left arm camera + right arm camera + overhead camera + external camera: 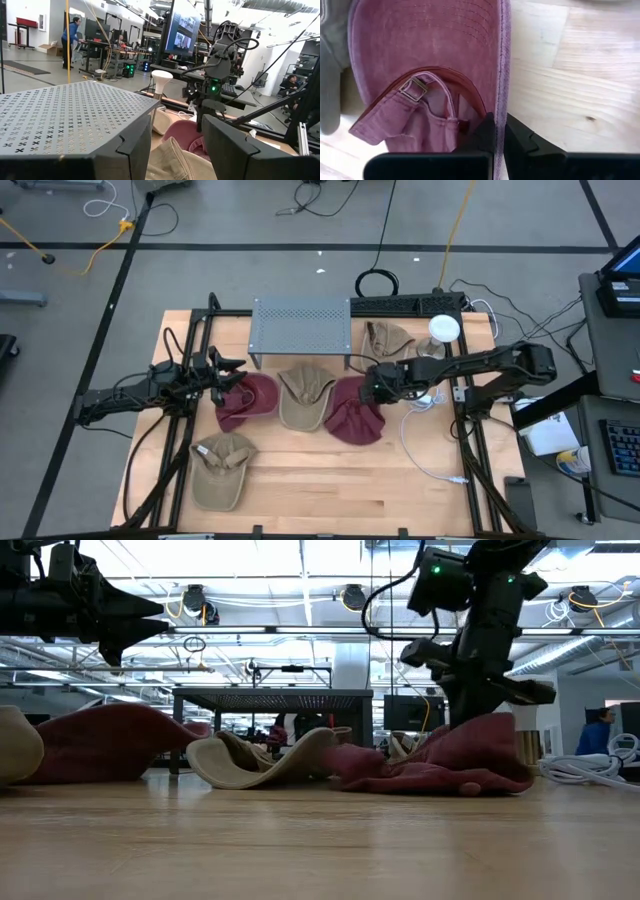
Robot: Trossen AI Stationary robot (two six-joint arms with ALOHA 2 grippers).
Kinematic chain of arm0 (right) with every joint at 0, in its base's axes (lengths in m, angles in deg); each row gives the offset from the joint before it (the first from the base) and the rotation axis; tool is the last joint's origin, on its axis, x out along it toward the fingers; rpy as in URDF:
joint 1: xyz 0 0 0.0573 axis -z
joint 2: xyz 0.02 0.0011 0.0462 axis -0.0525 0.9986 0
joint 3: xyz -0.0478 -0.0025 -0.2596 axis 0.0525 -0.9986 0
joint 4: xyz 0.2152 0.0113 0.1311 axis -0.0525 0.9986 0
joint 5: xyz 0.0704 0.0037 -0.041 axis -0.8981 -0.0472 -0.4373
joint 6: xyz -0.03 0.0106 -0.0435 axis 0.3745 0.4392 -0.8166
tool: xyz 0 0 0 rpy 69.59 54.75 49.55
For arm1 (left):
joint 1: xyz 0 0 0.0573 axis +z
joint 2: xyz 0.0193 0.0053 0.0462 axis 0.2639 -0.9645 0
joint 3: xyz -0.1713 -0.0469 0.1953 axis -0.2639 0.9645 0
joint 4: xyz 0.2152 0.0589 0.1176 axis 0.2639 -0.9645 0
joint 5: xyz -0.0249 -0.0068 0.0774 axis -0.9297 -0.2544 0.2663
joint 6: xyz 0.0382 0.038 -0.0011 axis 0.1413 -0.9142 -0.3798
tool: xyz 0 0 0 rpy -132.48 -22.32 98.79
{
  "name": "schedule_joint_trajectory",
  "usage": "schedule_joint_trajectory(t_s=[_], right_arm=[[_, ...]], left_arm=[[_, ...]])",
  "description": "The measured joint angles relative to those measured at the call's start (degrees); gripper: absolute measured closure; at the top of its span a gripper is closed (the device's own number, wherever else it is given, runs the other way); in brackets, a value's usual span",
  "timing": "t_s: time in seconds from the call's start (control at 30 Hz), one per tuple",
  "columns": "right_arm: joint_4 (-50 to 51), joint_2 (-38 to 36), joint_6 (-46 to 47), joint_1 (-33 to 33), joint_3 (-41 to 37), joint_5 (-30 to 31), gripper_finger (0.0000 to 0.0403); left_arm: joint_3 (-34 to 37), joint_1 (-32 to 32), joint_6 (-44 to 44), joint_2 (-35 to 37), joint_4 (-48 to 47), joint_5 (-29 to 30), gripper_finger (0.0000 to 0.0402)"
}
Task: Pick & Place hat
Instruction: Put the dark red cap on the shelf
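Note:
A maroon hat [355,420] lies on the wooden table right of centre, its underside and strap buckle [415,89] facing the right wrist camera. My right gripper [372,387] stands over its far right part, pointing steeply down and shut on its edge. My left gripper [238,375] hovers open above a second maroon hat [248,402] at the left and holds nothing. In the left wrist view its fingers [135,145] frame the scene. My right gripper pinches the maroon hat's stitched edge [502,107] between its two fingers, beside the back opening with the strap. The fingers come from above, slanting down. Most of the hat [430,765] rests on the table, and only the pinched edge rises to the fingers.
A tan hat [305,395] lies between the two maroon ones. Another tan hat [222,470] lies near the front left, and a third [387,338] at the far right. A grey perforated rack [300,325] stands at the back. A white cable [420,442] trails at the right.

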Motion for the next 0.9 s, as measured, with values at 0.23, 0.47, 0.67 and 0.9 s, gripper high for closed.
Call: schedule_joint_trajectory(t_s=[0.23,0.47,0.67,0.9], right_arm=[[2.69,-6.64,-5.82,-0.83,-0.02,0.17,0.0397],[4.91,-14.52,-13.52,-1.16,-0.01,0.28,0.0397],[6.93,-21.57,-19.88,-1.16,0.0,0.21,0.0397],[5.24,-28.33,-27.78,-1.16,0.0,0.42,0.0397]], left_arm=[[0.0,0.0,0.0,0.01,0.01,0.0,0.0222],[0.0,0.01,0.0,-0.01,0.03,0.0,0.0222],[0.02,0.0,0.0,-0.02,-0.04,0.0,0.0222],[0.01,0.0,0.0,-0.01,0.03,-0.01,0.0222]])
